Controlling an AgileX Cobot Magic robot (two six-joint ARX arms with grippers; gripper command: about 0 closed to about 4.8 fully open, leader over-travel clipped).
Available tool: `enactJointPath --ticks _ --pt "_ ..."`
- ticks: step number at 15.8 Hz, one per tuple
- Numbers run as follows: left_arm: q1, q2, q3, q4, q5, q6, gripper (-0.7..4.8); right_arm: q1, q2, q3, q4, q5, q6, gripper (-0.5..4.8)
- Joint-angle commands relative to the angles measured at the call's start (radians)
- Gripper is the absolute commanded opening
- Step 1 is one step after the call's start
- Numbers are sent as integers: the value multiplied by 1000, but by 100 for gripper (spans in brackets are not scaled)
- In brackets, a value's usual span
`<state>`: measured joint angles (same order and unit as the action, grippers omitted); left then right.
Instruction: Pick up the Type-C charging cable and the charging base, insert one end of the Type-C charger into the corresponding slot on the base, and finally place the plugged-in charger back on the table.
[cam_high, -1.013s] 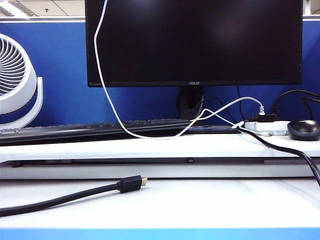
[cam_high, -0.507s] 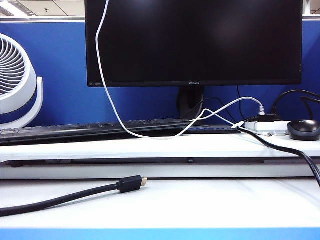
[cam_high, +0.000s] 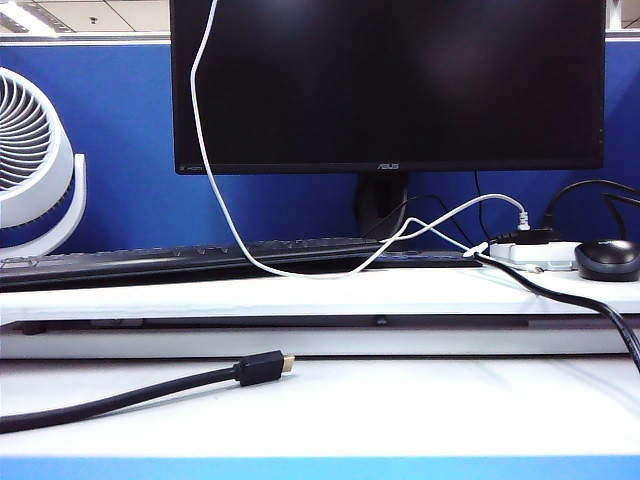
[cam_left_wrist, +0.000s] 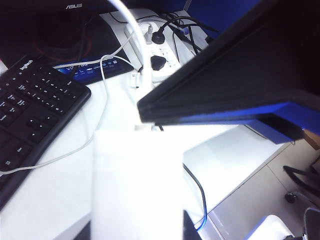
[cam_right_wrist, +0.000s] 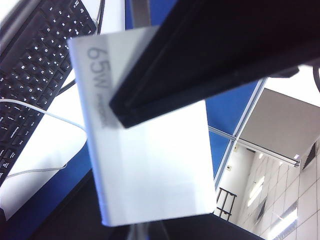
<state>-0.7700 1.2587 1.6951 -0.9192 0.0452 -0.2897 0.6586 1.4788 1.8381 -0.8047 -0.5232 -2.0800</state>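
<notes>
Neither gripper shows in the exterior view. The Type-C charging cable (cam_high: 230, 225) hangs from above the picture, sags to the shelf board (cam_high: 300, 295) and runs right. In the left wrist view my left gripper (cam_left_wrist: 139, 230) is shut on the charging base (cam_left_wrist: 135, 185), a white block with a dark finger at each side; the white cable (cam_left_wrist: 136, 45) meets its far end. In the right wrist view the same base (cam_right_wrist: 150, 165), marked 65W, fills the middle. My right gripper (cam_right_wrist: 145, 232) is shut on the cable's white connector right at the base's near edge. Whether the connector is seated is hidden.
A black monitor (cam_high: 390, 80) stands on the shelf behind a black keyboard (cam_high: 150, 258). At the right are a power strip (cam_high: 535, 255) with black plugs and a black mouse (cam_high: 608, 258). A white fan (cam_high: 30, 170) stands left. A black gold-tipped cable (cam_high: 262, 368) lies on the table (cam_high: 420, 400).
</notes>
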Motion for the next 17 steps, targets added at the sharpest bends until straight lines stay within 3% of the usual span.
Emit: enactJointPath --ticks 1,6,10,17 --pt "7 0 12 150 -47 -10 16 21 -11 -2 -53 -107 4 3" --pt "7 0 12 150 -46 -10 16 30 -11 -2 -142 -174 4 3" --pt "7 0 12 150 -46 -10 16 31 -11 -2 -109 -186 4 3" --pt "7 0 12 151 -45 -9 16 80 -12 -2 -73 -91 4 2"
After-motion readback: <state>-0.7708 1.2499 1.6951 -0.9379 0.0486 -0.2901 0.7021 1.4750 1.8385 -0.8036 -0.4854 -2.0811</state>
